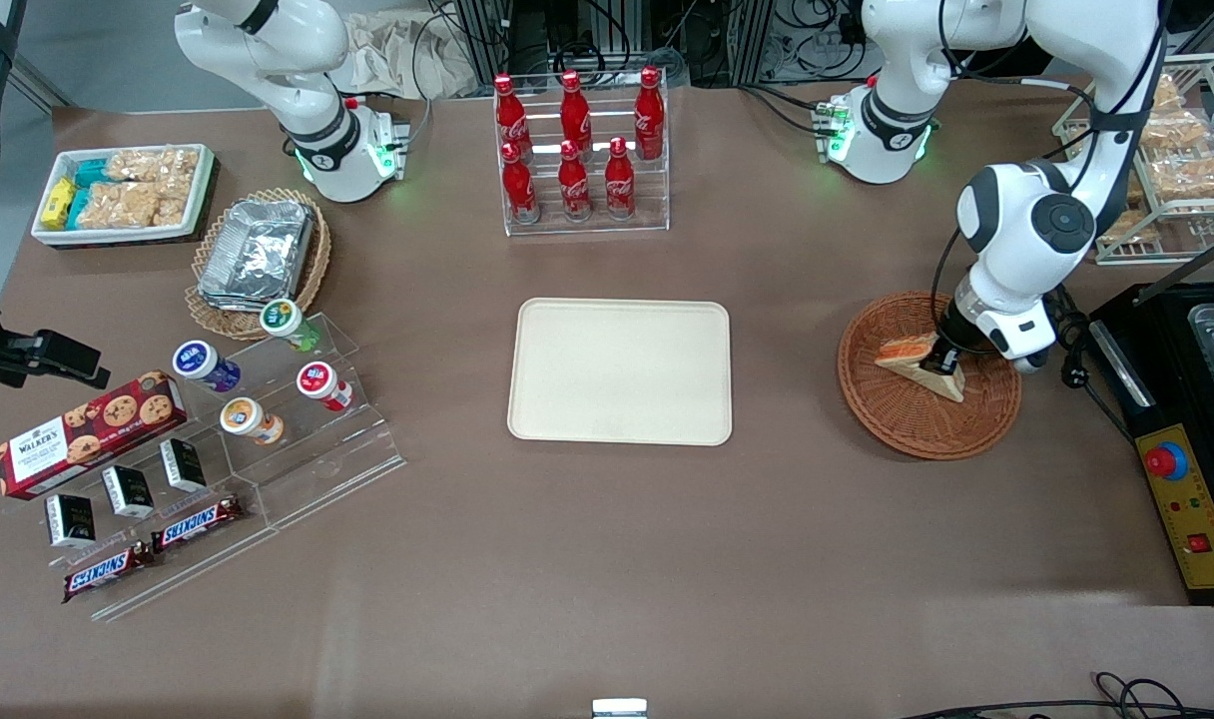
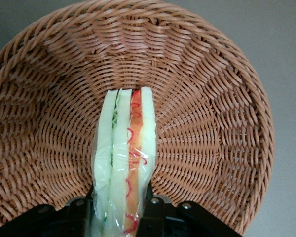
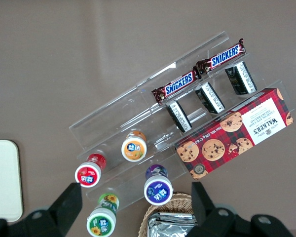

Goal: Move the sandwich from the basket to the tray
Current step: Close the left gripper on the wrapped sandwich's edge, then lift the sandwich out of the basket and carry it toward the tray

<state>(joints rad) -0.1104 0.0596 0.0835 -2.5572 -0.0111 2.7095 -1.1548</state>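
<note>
The round reddish-brown wicker basket sits toward the working arm's end of the table. In it stands the sandwich, a plastic-wrapped wedge of pale bread with green and orange-red layers, on its edge. My gripper is down inside the basket and shut on the sandwich, one black finger pressed against each bread face. The cream-beige tray lies flat at the table's middle, beside the basket, with nothing on it.
A clear rack of red cola bottles stands farther from the front camera than the tray. A black control box with a red button sits beside the basket at the table's end. A wire rack of snack packs is near it.
</note>
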